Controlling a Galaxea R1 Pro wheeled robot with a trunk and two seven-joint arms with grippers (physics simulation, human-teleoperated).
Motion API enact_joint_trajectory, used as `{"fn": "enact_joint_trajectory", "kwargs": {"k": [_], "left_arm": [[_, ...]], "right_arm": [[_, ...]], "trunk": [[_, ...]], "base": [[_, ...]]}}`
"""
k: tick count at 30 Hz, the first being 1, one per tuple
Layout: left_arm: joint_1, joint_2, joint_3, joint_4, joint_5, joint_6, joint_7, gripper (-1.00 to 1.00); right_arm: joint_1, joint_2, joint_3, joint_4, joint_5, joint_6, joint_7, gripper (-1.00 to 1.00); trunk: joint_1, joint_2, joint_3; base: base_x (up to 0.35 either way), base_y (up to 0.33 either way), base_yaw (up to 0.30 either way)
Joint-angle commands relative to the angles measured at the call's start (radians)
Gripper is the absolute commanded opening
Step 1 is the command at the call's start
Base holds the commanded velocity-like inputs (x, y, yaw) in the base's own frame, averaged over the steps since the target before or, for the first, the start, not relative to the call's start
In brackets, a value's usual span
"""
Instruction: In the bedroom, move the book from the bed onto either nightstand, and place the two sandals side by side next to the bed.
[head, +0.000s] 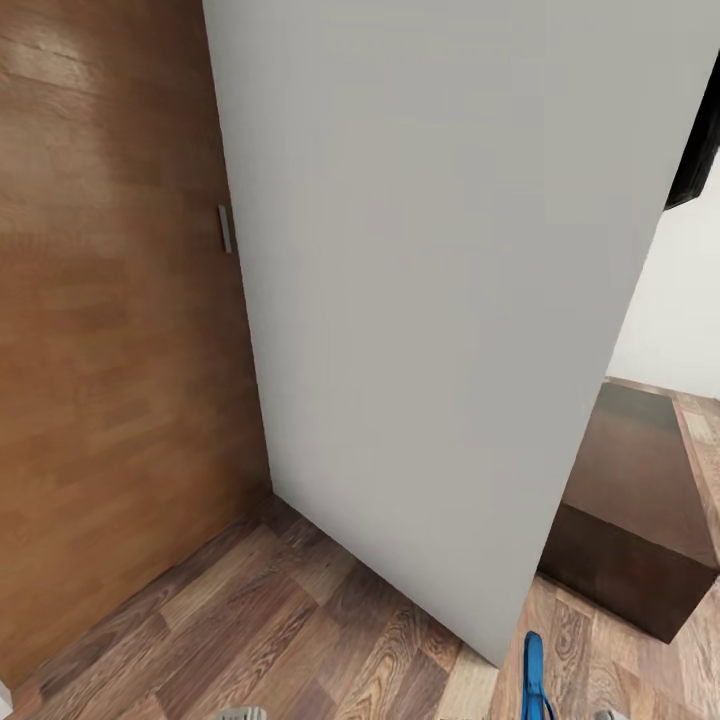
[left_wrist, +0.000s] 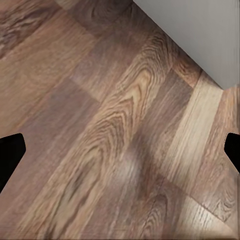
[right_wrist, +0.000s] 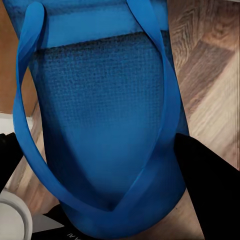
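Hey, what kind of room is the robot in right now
Probably a room in a home: a brown wood-plank floor, a plain pale grey wall panel, a low dark brown wooden cabinet, and a bright blue sandal between the right gripper's fingers.

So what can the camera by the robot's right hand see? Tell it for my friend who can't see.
A bright blue sandal with blue straps is very close up, held between the dark fingers of the right tool. Brown wood-plank floor lies behind it.
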Motion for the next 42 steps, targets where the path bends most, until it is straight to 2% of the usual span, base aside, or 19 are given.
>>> {"fn": "enact_joint_trajectory", "kwargs": {"k": [1, 42], "left_arm": [[-0.001, 0.000, -0.009, 0.001, 0.009, -0.004, -0.003, 1.00], [-0.001, 0.000, -0.009, 0.001, 0.009, -0.004, -0.003, 1.00]], "right_arm": [[-0.002, 0.000, -0.008, 0.004, 0.004, 0.000, 0.004, -1.00], [-0.002, 0.000, -0.008, 0.004, 0.004, 0.000, 0.004, -1.00]], "trunk": [[0.000, 0.000, -0.001], [0.000, 0.000, -0.001]], "base": [[0.000, 0.000, -0.279], [0.000, 0.000, -0.281]]}}
